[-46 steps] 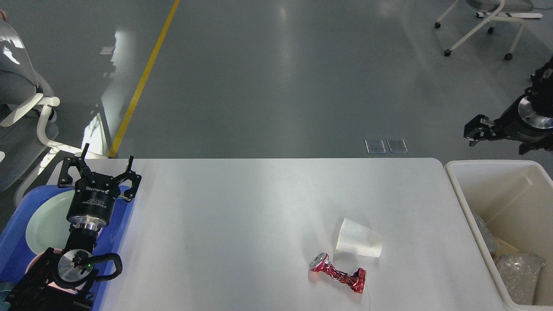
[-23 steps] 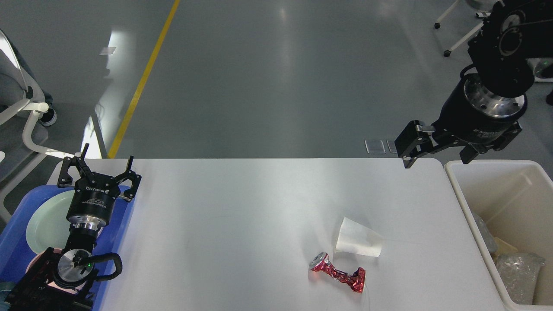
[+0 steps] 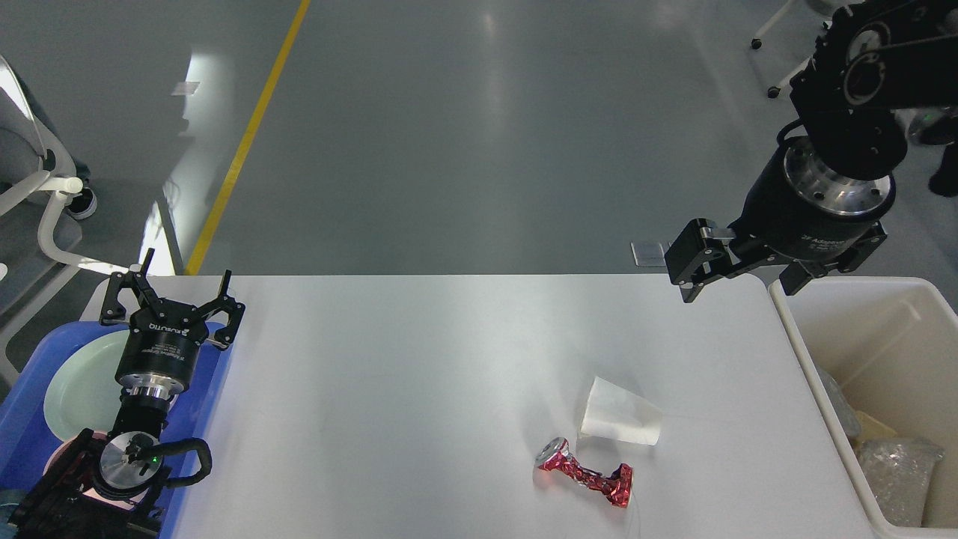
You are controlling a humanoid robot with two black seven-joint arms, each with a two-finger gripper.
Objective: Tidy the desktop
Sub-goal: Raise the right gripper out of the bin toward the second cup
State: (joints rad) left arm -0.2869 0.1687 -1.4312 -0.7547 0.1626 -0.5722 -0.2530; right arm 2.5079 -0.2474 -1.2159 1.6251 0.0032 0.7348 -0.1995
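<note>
Head view: the worktop, a wide white-grey slab, fills the lower middle of the frame. On it, right of centre, a white paper cup lies on its side, a crushed red can just beside it on the near side. The blue tray with a pale plate sits at the worktop's left end, the off-white bin at its right end. The left hand, fingers spread and empty, hovers over the tray's far edge. The right hand, spread and empty, hangs above the worktop's far right corner.
</note>
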